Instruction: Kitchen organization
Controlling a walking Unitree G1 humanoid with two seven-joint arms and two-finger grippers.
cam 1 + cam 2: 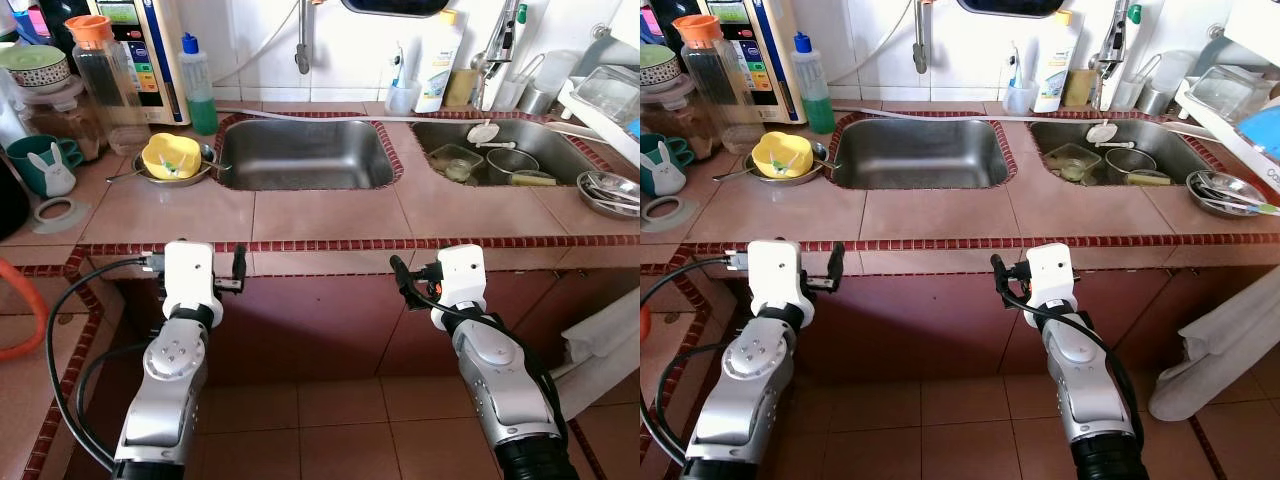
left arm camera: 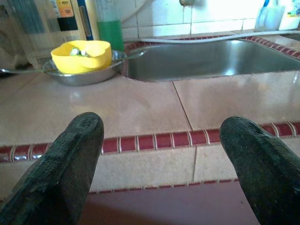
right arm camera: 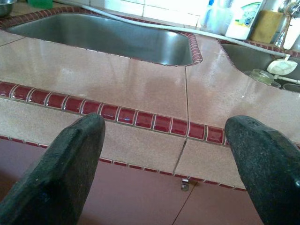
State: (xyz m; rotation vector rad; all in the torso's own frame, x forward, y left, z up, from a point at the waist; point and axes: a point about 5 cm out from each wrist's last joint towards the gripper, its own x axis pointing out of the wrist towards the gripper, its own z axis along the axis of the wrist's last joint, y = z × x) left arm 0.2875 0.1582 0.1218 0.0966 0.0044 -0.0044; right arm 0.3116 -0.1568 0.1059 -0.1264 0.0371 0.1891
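Both grippers hover in front of the tiled counter's front edge (image 1: 320,244), just above its top. My left gripper (image 2: 161,154) is open and holds nothing; it faces the yellow bowl (image 2: 80,55) lying in a shallow metal dish (image 1: 172,176) to the left of the empty left sink (image 1: 304,153). My right gripper (image 3: 164,159) is open and holds nothing as well; it faces the strip of counter between the two sinks. The right sink (image 1: 545,150) holds a glass container (image 1: 452,162), a steel pot (image 1: 512,163) and a ladle.
At the back left stand a green soap bottle (image 1: 198,88), an orange-lidded pitcher (image 1: 105,75) and a teal mug (image 1: 45,165). A metal bowl with utensils (image 1: 610,192) sits at the far right. A white cloth (image 1: 610,335) hangs at the lower right. The floor below is tiled.
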